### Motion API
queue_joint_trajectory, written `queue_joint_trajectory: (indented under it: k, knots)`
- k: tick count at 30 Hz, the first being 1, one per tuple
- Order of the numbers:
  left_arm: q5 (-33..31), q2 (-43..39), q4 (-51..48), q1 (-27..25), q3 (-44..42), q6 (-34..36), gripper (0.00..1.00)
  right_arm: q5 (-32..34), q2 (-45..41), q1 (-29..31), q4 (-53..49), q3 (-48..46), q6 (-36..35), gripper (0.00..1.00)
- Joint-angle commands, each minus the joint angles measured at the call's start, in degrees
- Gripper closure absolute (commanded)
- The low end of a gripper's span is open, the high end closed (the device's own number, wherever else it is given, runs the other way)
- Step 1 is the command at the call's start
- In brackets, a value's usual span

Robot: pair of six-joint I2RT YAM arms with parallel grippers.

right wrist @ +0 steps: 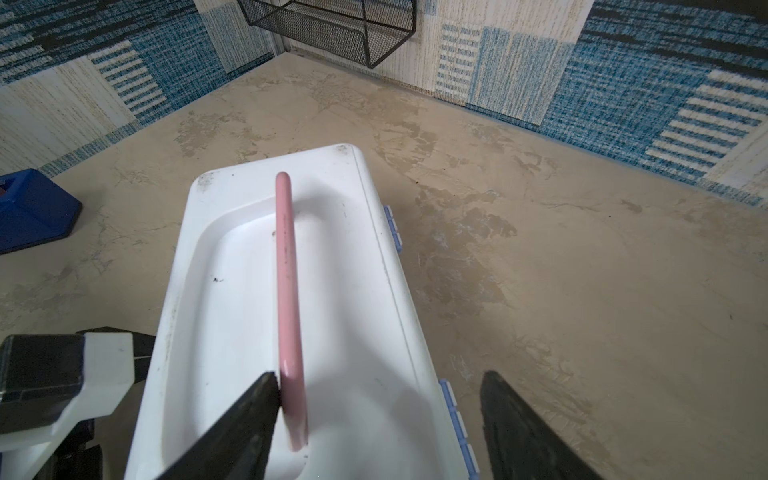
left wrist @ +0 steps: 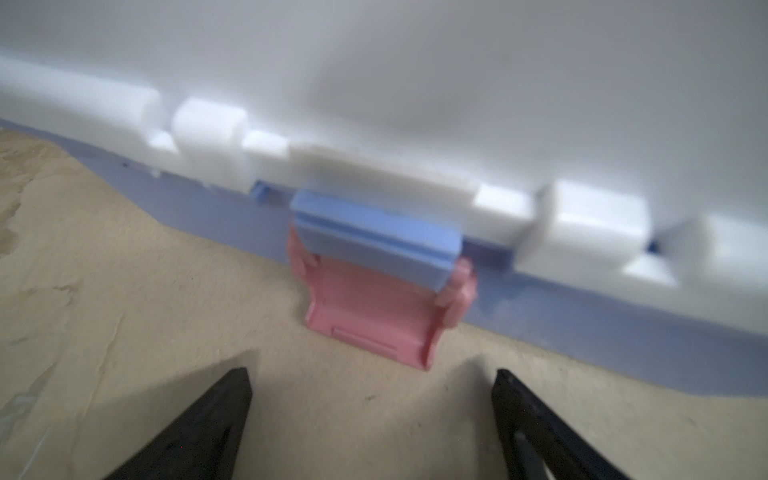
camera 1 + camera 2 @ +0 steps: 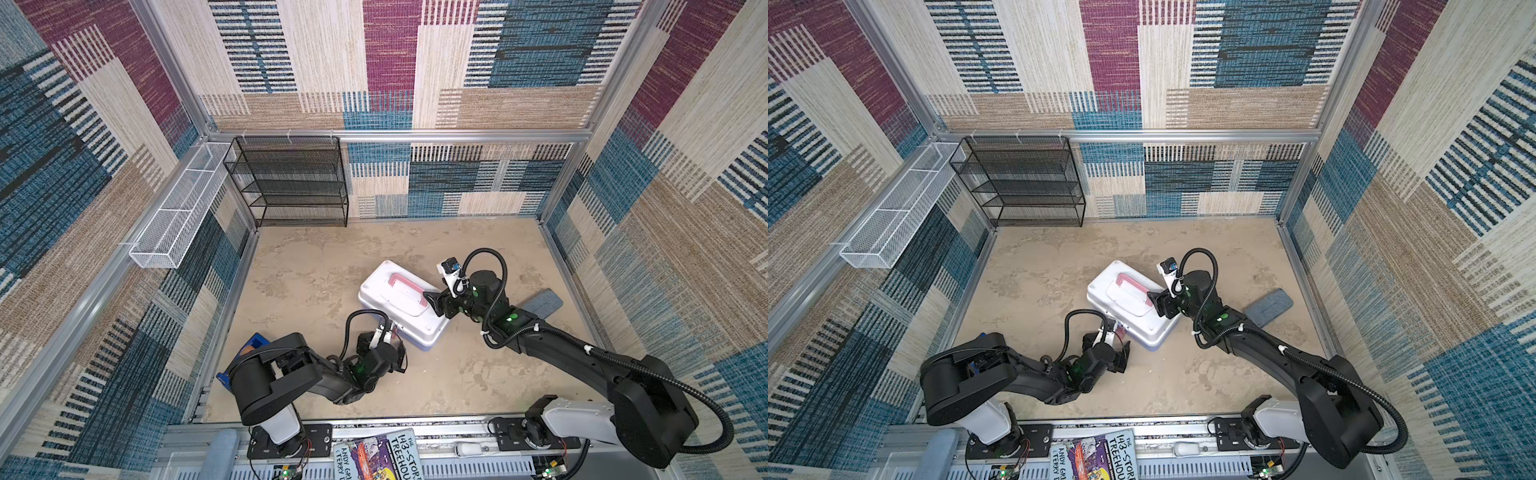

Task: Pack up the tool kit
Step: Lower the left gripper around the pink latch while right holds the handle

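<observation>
- Your left gripper (image 2: 372, 374) stands wide open, low over the tan tabletop (image 2: 124, 311). The pink plastic latch (image 2: 370, 320) hangs just ahead of the gap, touching neither finger.
- Your right gripper (image 1: 379, 376) is spread wide too. The pink arched handle (image 1: 286, 270) stands upright inside the gap, against one finger (image 1: 232, 432).
- You'll find the rounded plastic toolbox (image 3: 397, 297), white lid down on its light-blue base, at the centre of both top views.

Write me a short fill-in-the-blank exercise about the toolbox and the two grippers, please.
1. The toolbox has a lid coloured ___.
2. The open left gripper faces the pink ___.
3. The open right gripper has the pink ___ between its fingers.

Missing words: white; latch; handle.
</observation>
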Motion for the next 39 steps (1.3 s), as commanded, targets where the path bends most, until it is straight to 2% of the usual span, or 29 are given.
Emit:
queue_joint_trajectory:
  k: [1,4,9,15,32,39]
  knots:
    - [-1.9,1.6,7.4,0.0,1.0,3.6,0.05,0.4,0.5,0.1,2.0,0.0,-0.3,0.22]
    - [-4.2,3.3,7.8,0.0,2.1,4.1,0.04,0.3,1.0,0.1,2.0,0.3,-0.1,0.22]
    - [-7.6,6.0,13.9,0.0,1.1,4.5,0.04,0.2,1.5,0.1,1.6,0.8,-0.4,0.22]
    - [-10.7,6.0,17.7,0.0,0.5,6.0,0.07,-0.1,1.9,0.1,1.5,0.9,-0.2,0.22]
    - [-10.9,4.0,17.8,0.0,-0.6,7.9,0.15,-0.5,3.3,0.1,1.0,1.5,-0.5,0.22]
    - [-10.6,2.6,17.0,0.0,-1.9,8.3,0.16,-3.0,3.5,0.1,1.1,2.0,0.0,0.23]
